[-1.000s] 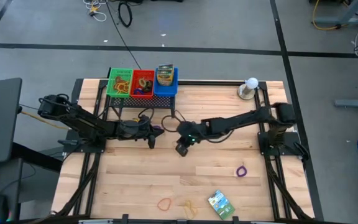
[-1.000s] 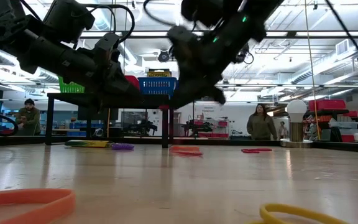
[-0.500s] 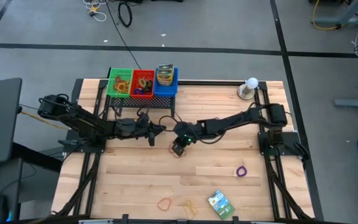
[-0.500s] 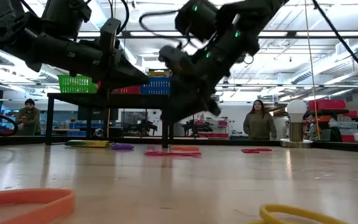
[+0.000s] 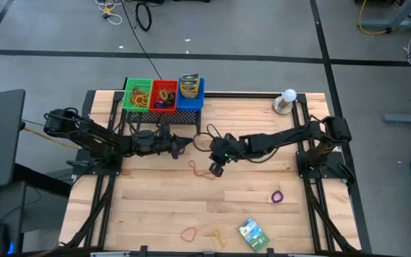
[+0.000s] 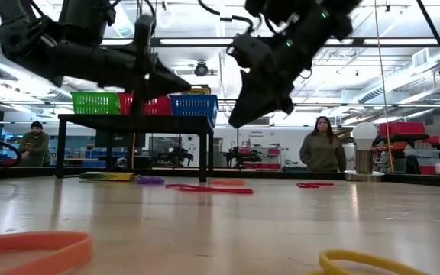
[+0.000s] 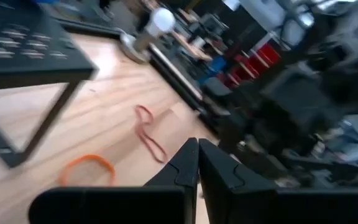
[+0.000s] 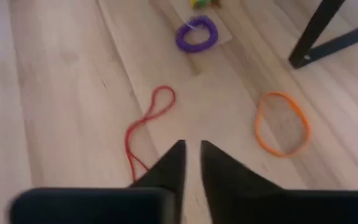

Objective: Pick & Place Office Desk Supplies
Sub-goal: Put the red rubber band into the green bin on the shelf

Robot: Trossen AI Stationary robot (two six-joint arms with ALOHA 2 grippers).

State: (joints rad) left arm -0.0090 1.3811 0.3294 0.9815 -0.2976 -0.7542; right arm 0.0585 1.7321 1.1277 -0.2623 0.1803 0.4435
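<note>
While the right gripper (image 5: 215, 170) hangs above mid-table with its 2 fingers slightly parted and empty, the thin red rubber-band loop (image 5: 200, 170) lies stretched on the pale wooden table (image 5: 155, 207) just at its 9 o'clock. To regrasp well, it should drop straight over the strand and pinch across it, judging by the gap. The left gripper (image 5: 185, 143), clenched on nothing, rises at 11 o'clock beside the black wire-mesh rack (image 5: 164, 114) bearing 3 coloured bins.
</note>
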